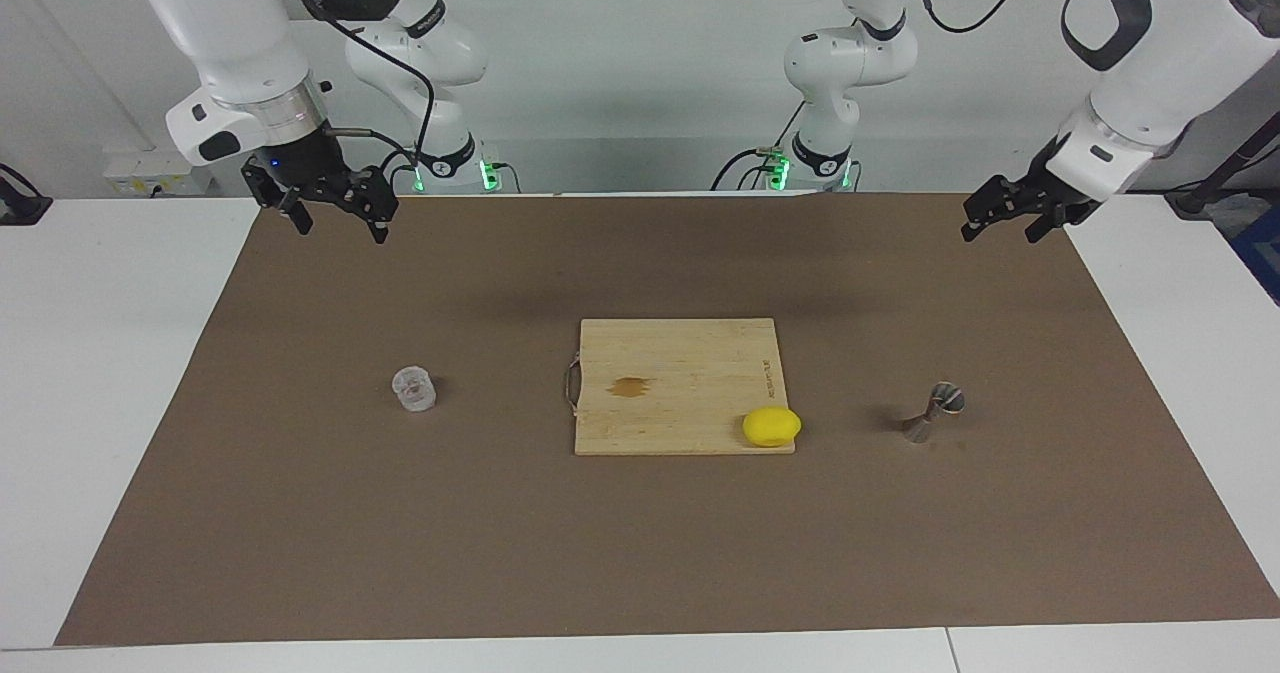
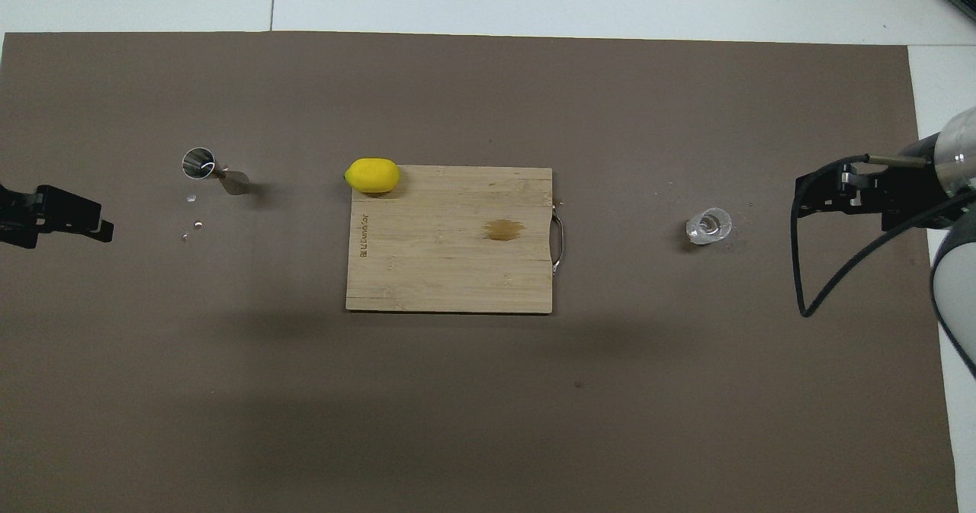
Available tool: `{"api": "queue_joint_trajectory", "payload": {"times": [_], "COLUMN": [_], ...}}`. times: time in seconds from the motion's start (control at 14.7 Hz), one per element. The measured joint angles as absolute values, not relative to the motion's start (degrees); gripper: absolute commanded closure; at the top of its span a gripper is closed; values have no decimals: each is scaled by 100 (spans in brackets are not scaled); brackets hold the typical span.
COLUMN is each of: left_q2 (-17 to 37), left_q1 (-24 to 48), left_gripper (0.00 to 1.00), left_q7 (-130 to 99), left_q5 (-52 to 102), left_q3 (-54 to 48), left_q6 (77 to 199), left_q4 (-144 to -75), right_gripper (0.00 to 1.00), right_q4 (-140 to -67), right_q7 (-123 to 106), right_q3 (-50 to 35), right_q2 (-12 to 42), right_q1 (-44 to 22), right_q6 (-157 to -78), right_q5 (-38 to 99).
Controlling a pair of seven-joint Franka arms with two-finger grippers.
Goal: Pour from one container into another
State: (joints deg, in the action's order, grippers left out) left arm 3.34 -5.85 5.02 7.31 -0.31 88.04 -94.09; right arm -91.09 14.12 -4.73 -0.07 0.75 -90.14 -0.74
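The small clear glass cup [image 1: 413,390] [image 2: 709,226] stands on the brown mat toward the right arm's end of the table. The steel hourglass jigger [image 1: 935,413] [image 2: 213,171] stands toward the left arm's end. My right gripper [image 1: 338,225] [image 2: 808,194] hangs open and empty over the mat near its own end of the table, well apart from the cup. Above the mat's edge at its own end, my left gripper [image 1: 1005,231] [image 2: 95,227] is open with nothing in it, away from the jigger.
A wooden cutting board [image 1: 680,353] [image 2: 450,269] with a brown stain lies mid-mat between the two containers. A yellow lemon [image 1: 771,426] [image 2: 372,175] sits on its corner toward the jigger. A few tiny specks [image 2: 191,216] lie beside the jigger.
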Motion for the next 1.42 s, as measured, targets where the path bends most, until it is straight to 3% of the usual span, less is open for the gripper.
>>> {"api": "queue_joint_trajectory", "payload": {"times": [0.41,0.81,1.42], "left_q2": [1089,1285,1442], "left_q1": [-867,-1108,-1323], "left_gripper": [0,0,0], "left_q7": [-1334,-3564,-5125], "left_q5": [1998,4214,7401], "left_q3": [520,1089,1043], "left_q6": [8919,9366,10705], "left_q4": [-9649,-10484,-11769], "right_gripper": [0,0,0], "right_q4": [-9109,-9109,-9110], "right_q7": [1412,1412,1412], "right_q3": [-473,-473,-473], "right_q2": [-7,-7,-6], "right_q1": [75,75,75], "right_q6": [-9014,-9014,-9014], "right_q5": [-74,-74,-74]}}
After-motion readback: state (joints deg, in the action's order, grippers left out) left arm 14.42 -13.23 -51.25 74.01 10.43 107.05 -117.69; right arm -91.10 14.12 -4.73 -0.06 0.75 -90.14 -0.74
